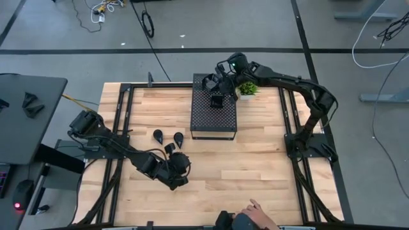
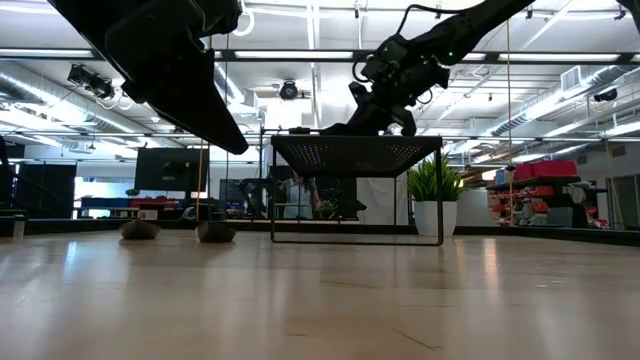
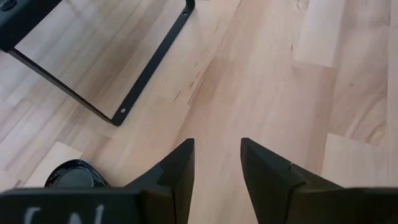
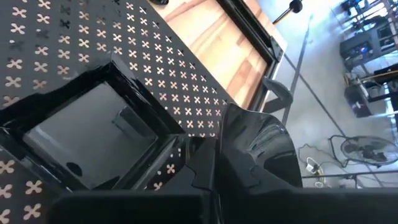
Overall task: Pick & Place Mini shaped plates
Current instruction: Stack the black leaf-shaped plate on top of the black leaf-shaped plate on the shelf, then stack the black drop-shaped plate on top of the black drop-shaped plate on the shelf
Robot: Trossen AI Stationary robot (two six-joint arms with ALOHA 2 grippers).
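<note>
A square mini plate (image 4: 93,134) lies flat on top of the black perforated box (image 1: 214,118). My right gripper (image 1: 220,83) hangs over the box's far end, shut on another glossy black plate (image 4: 258,146). Two more plates (image 1: 158,135) (image 1: 177,137) (image 1: 170,147) rest on the table left of the box. Just near of them, my left gripper (image 3: 217,168) hovers open above bare wood, with nothing between its fingers. One plate (image 3: 74,175) lies beside its fingers. My right gripper has the glossy plate by its lower edge (image 4: 227,158), where it meets the fingers. The fingers slant down from the table's far right side. The plate stands tilted on edge above them, beside the square plate. The gripper's own body hides the exact place of contact.
A small green potted plant (image 1: 247,89) stands just right of the box's far end, close to my right arm. The box stands on thin legs (image 3: 152,59). A person's hand (image 1: 255,209) shows at the table's near edge. Bare wood lies near and right of the box.
</note>
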